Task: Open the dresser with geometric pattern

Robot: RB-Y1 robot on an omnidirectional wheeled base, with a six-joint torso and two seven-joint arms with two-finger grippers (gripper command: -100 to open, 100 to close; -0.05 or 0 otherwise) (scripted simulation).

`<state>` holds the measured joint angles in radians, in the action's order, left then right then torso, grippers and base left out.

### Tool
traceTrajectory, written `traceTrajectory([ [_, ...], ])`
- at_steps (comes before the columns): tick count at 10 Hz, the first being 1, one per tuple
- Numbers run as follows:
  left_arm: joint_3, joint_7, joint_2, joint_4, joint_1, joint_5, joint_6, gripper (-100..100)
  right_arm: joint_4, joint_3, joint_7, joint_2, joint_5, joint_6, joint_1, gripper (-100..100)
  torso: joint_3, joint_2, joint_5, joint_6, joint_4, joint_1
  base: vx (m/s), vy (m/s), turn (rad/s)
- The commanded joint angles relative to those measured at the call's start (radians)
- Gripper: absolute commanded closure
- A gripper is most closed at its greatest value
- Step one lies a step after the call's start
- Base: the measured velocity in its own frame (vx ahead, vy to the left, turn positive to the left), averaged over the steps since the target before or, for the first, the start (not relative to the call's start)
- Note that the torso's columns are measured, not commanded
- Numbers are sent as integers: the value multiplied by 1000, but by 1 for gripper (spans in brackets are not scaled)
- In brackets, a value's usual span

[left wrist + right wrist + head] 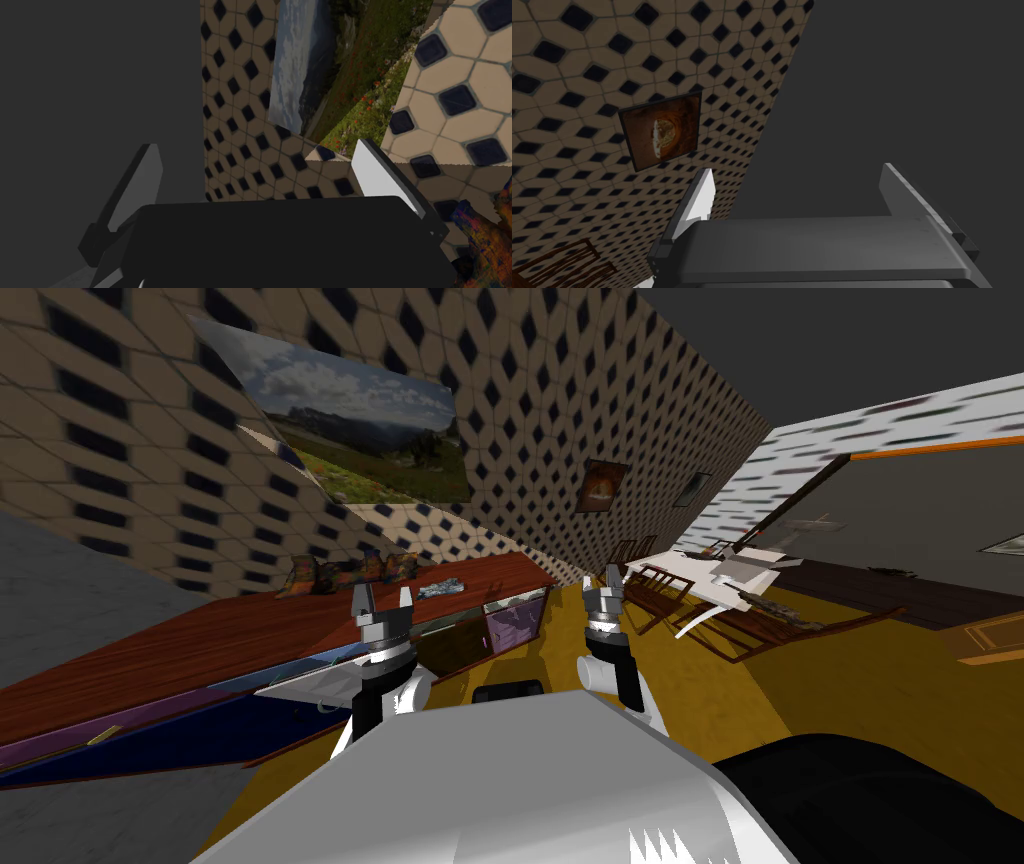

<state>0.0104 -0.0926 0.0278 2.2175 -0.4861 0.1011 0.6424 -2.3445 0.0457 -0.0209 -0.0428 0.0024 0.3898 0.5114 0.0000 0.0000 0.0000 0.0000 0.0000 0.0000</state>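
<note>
Your left gripper (383,596) is raised just in front of the dresser (200,640), its blades spread wide with nothing between them. Your right gripper (603,581) stands beside it, near the dresser's far end, equally wide and empty. The dresser is long, with a red-brown top and purple and blue fronts, and runs along the patterned wall on your left. A pale panel (318,676) juts from its front below the left arm. A landscape picture (370,428) hangs above it.
</note>
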Motion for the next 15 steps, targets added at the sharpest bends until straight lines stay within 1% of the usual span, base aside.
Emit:
traceTrajectory([
  [1,0,0,0,0,0,0,0,0,0,0,0,0,0,0,0,0,-82,40,0,0,41,0,0,0,0],
  [3,0,0,0,0,0,0,0,0,0,0,0,0,0,0,0,0,-351,175,0,0,176,0,0,0,0],
  [9,0,0,0,0,0,0,0,0,0,0,0,0,0,0,0,0,-1234,618,0,0,617,0,0,0,0],
  [10,-1,5,45,-27,4,2,22,-100,0,0,0,0,0,0,0,0,-1382,691,0,0,691,0,33,-34,22],
  [11,-2,9,61,-45,6,4,35,-100,0,0,0,0,0,0,0,0,-1452,724,0,0,724,-2,61,-85,19],
  [12,-2,13,74,-66,9,6,51,-100,0,0,0,0,0,0,0,0,-1472,732,-1,0,733,-4,62,-97,23],
  [15,-5,27,102,-145,20,13,110,-100,0,0,0,0,0,0,0,0,-1476,738,0,0,738,0,70,-102,26],
])
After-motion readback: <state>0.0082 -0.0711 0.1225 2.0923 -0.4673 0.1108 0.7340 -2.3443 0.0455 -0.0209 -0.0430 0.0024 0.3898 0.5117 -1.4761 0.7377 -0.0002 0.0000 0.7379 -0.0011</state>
